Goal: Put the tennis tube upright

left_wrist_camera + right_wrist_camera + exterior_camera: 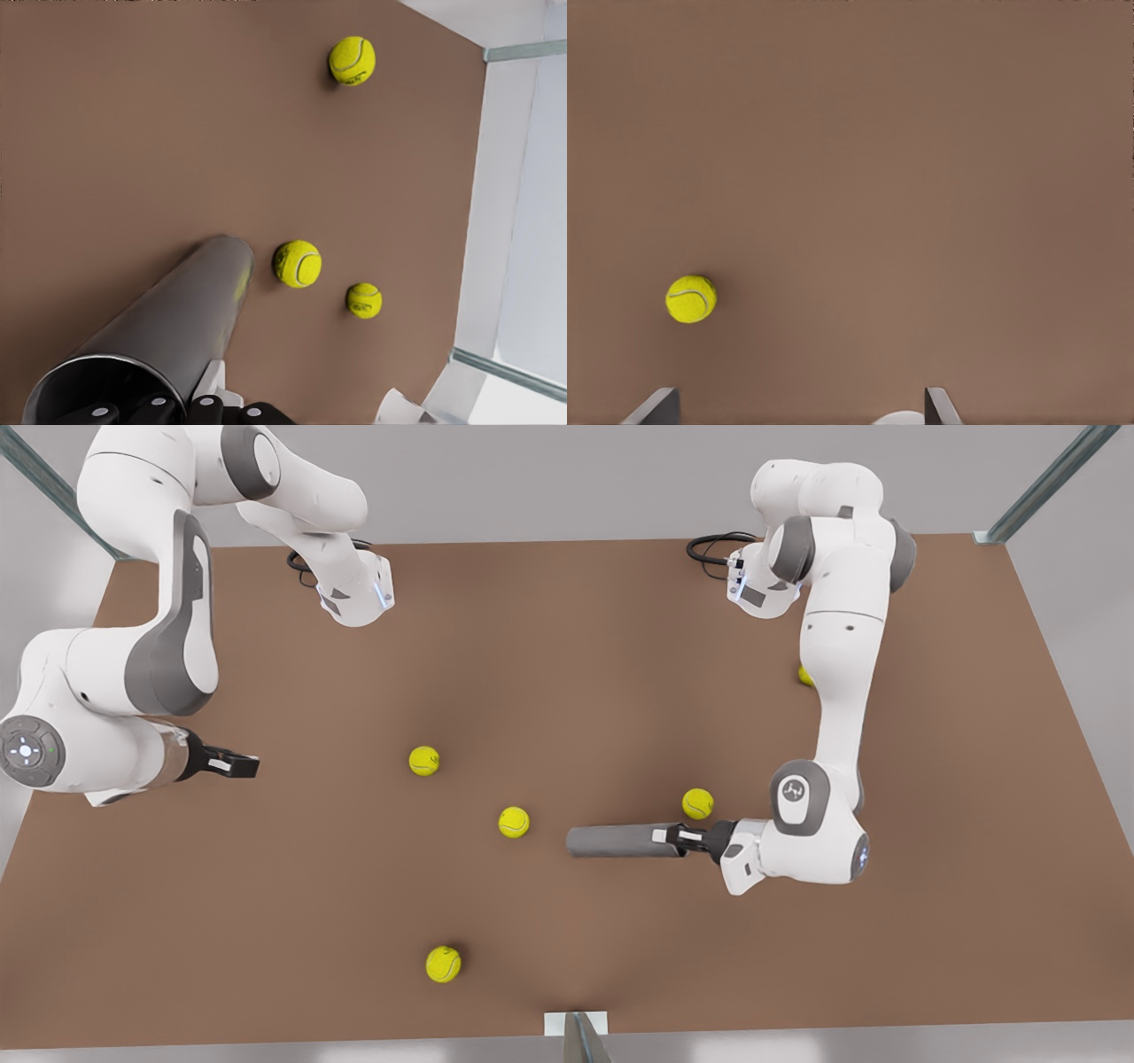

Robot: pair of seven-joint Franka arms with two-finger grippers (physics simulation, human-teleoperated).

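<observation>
Centrally on the counter (567, 646), bare room around, the tube (620, 841) lies flat, left tool (675, 837) clamping its end; right tool (241, 763) spread wide, waiting.

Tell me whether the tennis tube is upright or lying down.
Lying down. The tennis tube rests lengthwise on the table, with the left pincer gripping its open end.

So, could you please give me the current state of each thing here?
tennis tube: lying flat on table, gripped at one end
left gripper: shut on the tube's rim
right gripper: open, waiting apart
tennis balls: loose on table
</observation>
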